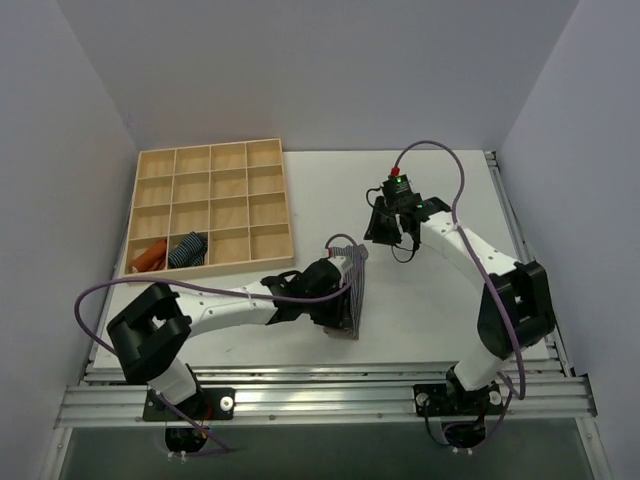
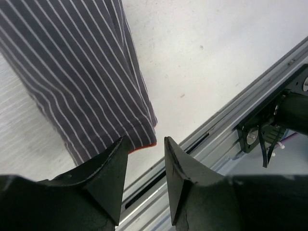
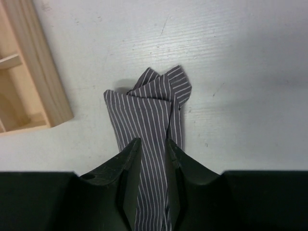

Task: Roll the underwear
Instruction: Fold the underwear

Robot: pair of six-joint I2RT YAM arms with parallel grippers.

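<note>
Mid-table, between the two arms: the underwear point(image 3: 149, 110) lies flat on the table point(image 1: 430, 300) as a long, narrow folded strip, grey with fine white stripes.
Long axis: runs from the side of the arm bases toward the back wall, nearly straight up the top view.
Far end: loosely bunched, with two corners poking out. It is near the corner of the wooden tray point(image 1: 210, 147) but apart from it.
Near end: a square hem, its corner just beside one tip of the left gripper point(image 2: 145, 140). A sliver of orange shows under the hem; I cannot tell what it is.
Left gripper fingers: parted to a middling gap with nothing between them. They point past the hem toward the near rail point(image 2: 231, 115).
Right gripper point(image 3: 152, 142): over the far half, with its narrow gap in line with the strip. The cloth shows through the gap, on the table beyond. I judge it is not gripped.
Nearer arm: the left one for the near hem, the right one for the bunched far end.
Step, my judgement: folded to a strip, not yet rolled.
Next move turns on: rolling along the long axis from one end, so the fingers must meet the end's short edge square-on.
Risk: the loose far corners could splay if I start rolling there.
Also present: a blue striped roll point(image 1: 187, 250) and an orange cloth point(image 1: 150, 258) in the tray's near-left compartments.
</note>
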